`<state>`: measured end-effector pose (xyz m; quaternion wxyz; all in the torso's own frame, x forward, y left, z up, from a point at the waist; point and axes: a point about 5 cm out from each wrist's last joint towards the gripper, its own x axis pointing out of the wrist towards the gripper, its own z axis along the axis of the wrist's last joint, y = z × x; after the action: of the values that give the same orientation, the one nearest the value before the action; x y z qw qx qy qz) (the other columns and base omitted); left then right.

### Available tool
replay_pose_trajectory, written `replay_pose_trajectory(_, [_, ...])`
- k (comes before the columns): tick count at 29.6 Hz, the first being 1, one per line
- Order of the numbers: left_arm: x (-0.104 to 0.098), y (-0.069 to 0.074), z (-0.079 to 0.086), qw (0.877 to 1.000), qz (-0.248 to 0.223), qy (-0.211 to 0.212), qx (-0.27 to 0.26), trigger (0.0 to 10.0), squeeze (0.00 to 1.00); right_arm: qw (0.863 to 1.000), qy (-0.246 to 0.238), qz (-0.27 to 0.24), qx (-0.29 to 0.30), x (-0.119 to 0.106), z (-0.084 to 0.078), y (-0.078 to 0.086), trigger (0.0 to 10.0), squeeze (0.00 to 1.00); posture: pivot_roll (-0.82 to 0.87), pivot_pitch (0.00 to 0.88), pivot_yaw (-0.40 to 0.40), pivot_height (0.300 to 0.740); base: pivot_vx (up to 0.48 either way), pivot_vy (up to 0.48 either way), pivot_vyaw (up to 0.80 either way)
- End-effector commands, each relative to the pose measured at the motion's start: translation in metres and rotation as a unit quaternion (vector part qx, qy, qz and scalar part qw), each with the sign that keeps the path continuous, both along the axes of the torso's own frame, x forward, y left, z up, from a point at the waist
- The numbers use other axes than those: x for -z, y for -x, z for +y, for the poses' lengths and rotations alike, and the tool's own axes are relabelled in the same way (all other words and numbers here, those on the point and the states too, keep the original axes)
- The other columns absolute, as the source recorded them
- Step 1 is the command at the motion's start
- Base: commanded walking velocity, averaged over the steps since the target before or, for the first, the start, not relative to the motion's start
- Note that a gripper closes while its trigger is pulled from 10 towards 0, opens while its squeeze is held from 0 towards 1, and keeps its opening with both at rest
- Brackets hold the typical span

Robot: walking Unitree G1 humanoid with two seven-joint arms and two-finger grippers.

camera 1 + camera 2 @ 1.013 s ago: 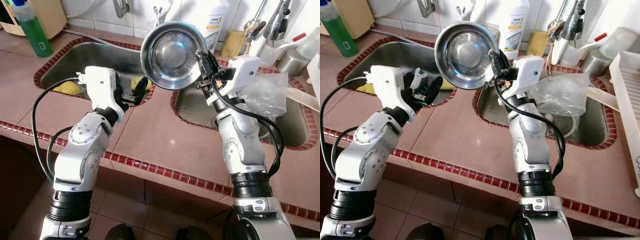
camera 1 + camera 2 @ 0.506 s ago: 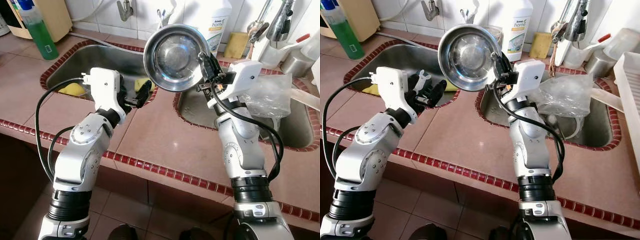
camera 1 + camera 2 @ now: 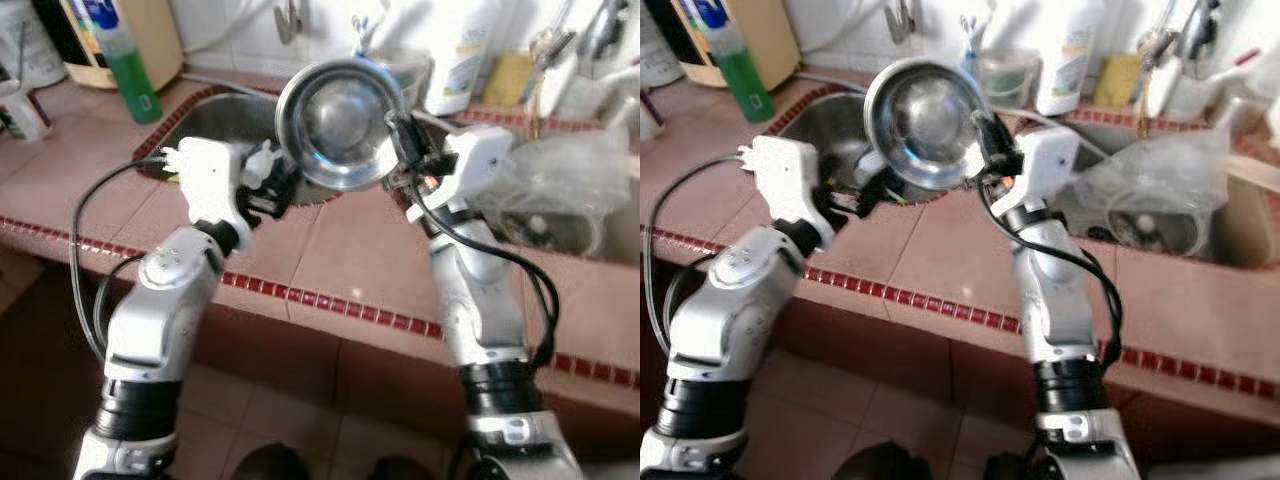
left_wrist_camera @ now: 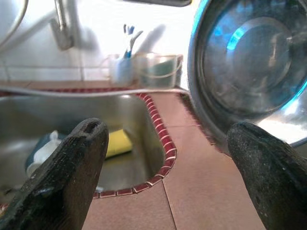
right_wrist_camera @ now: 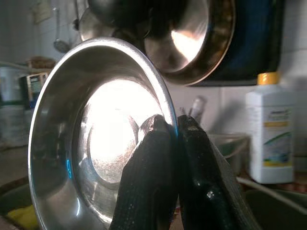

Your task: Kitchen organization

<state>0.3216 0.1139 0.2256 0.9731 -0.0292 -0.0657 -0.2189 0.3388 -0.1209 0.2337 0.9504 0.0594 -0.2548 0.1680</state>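
Two sinks (image 3: 215, 120) sunk in a terracotta-tiled counter (image 3: 330, 260) edged with dark red trim, white wall tile behind. Steel bowl (image 3: 335, 125) held up on edge above the divider, rim pinched by the right gripper (image 5: 175, 132). Left gripper (image 4: 168, 158) spread wide just beside it, grasping nothing. Green bottle (image 3: 130, 70) at the back left.

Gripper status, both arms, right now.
Left gripper: open, holding nothing, beside the steel bowl above the counter.
Right gripper: shut on the steel bowl's rim, holding it up on edge.
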Motion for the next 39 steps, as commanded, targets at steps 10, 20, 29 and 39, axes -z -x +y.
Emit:
replay_pose_trajectory(10, [-0.0046,0.0011,0.0052,1.000,-0.018,-0.022,-0.010,10.0,0.00,1.000,0.000,-0.017,-0.022,-0.0084,0.0134,0.0018,10.0,0.00,-0.07,0.100,0.042,0.711,0.000,0.000,0.00])
replay_pose_trajectory(20, [-0.0021,-0.0005,0.0059,0.999,-0.007,-0.030,-0.006,10.0,0.00,1.000,0.003,-0.014,-0.023,-0.0071,0.0138,0.0019,10.0,0.00,-0.07,0.096,0.040,0.711,0.000,0.000,0.00])
replay_pose_trajectory(29, [-0.0019,-0.0004,0.0059,1.000,-0.006,-0.026,-0.009,10.0,0.00,0.999,0.005,-0.013,-0.029,-0.0062,0.0161,0.0023,10.0,0.00,-0.06,0.089,0.036,0.711,0.252,0.000,0.00])
replay_pose_trajectory(39, [-0.0017,-0.0005,0.0059,1.000,-0.006,-0.024,-0.011,10.0,0.00,0.999,0.007,-0.014,-0.034,-0.0067,0.0180,0.0019,10.0,0.00,-0.06,0.087,0.032,0.711,0.316,0.000,0.00])
